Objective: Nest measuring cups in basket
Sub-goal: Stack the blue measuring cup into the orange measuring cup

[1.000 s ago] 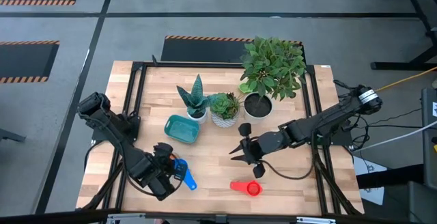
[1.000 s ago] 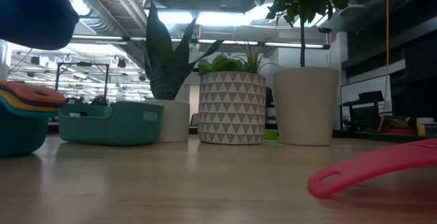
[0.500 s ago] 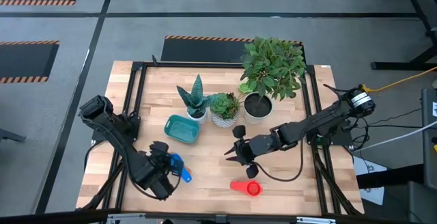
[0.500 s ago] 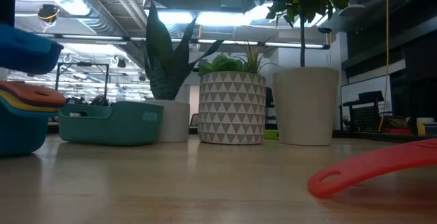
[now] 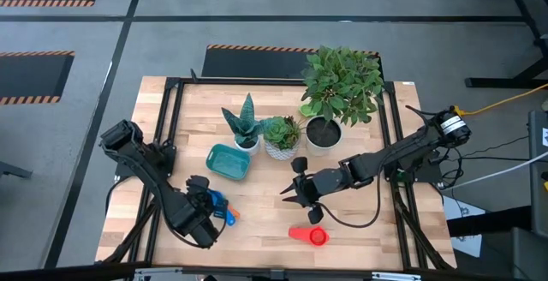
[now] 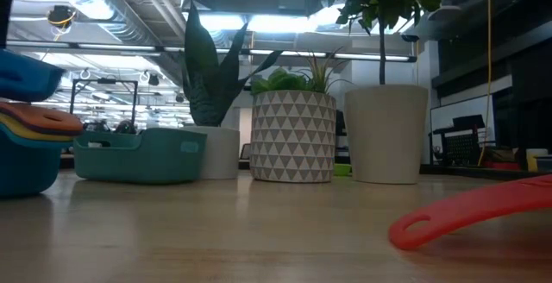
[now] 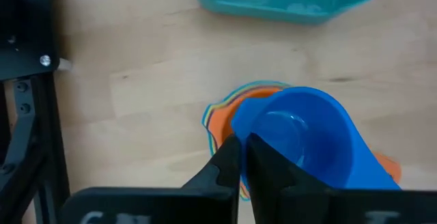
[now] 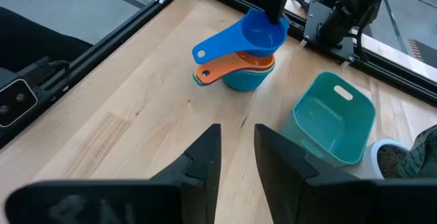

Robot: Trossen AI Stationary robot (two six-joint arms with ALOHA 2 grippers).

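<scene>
On the table [image 5: 360, 230], three potted plants [image 5: 282, 135] stand in a row at about 12 o'clock of centre, with the basket [image 5: 229, 161] just beside them at 10 o'clock, so that rear band is blocked. The left gripper [image 5: 211, 202], clamped on a blue cup [image 7: 300, 138] above the stacked cups [image 8: 239, 70], fills 8 o'clock, while the right gripper [image 5: 291, 197] hangs near centre with fingers parted. The red cup [image 5: 310, 235] lies at 6 o'clock; bare wood shows between it and the stack, and at 4 o'clock.
</scene>
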